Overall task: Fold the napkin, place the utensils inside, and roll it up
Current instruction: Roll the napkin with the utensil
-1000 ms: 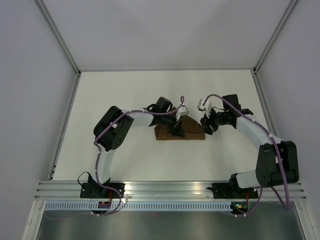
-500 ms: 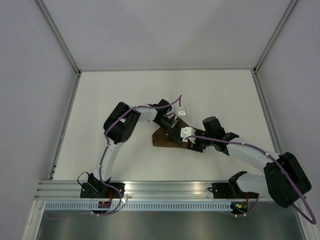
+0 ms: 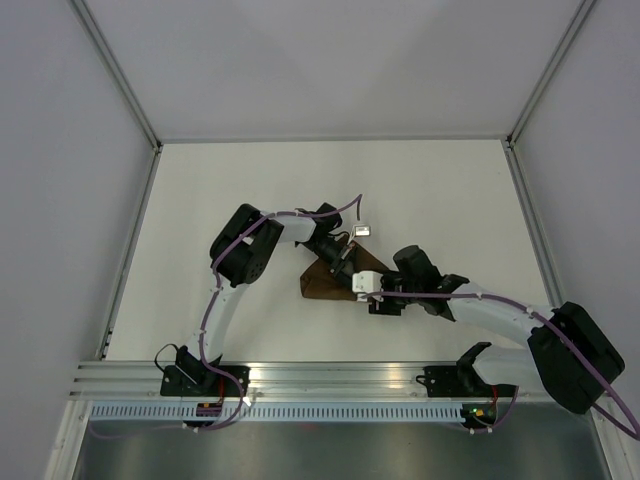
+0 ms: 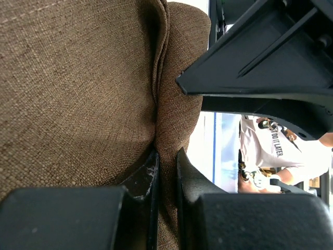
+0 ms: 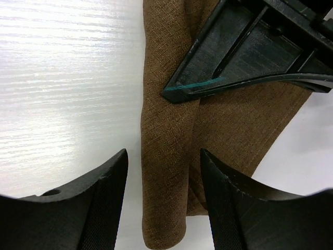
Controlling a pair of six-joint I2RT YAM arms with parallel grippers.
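the napkin [image 3: 322, 285] lies folded near the middle of the worktop [image 3: 230, 190]. the left gripper [image 4: 166, 156] is clamped on a raised fold of it. the right gripper [image 5: 164, 161] hangs spread wide over the napkin's rolled edge.

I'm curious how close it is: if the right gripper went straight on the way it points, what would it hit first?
Most likely the napkin: its folded edge lies straight ahead of the open right gripper, before the left gripper's black finger. Depth is hard to judge.
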